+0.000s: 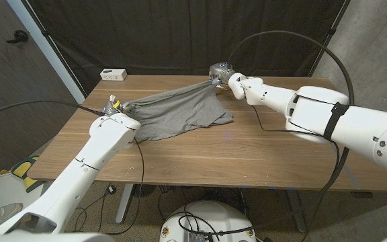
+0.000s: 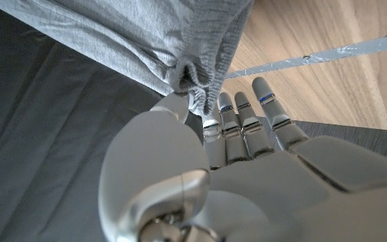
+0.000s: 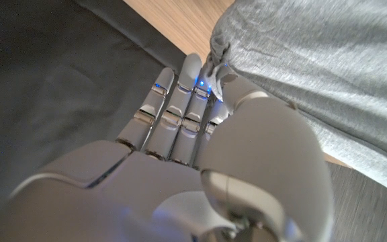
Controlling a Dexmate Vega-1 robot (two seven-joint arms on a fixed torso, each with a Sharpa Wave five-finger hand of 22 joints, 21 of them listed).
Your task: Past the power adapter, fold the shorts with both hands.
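Grey shorts (image 1: 180, 114) hang stretched between my two hands above the wooden table (image 1: 247, 161), their lower part draped on the tabletop. My left hand (image 1: 113, 109) pinches one bunched corner of the shorts (image 2: 193, 72) between thumb and fingers (image 2: 228, 111) at the table's left side. My right hand (image 1: 222, 72) holds the other corner near the table's far edge; in the right wrist view the cloth (image 3: 328, 67) is pinched against the fingertips (image 3: 200, 81). A white power adapter (image 1: 113, 74) lies at the far left corner of the table.
A dark curtain (image 1: 180, 33) hangs behind the table. Cables run from both arms over the table's sides. Bare wood lies in front of the shorts and to the right.
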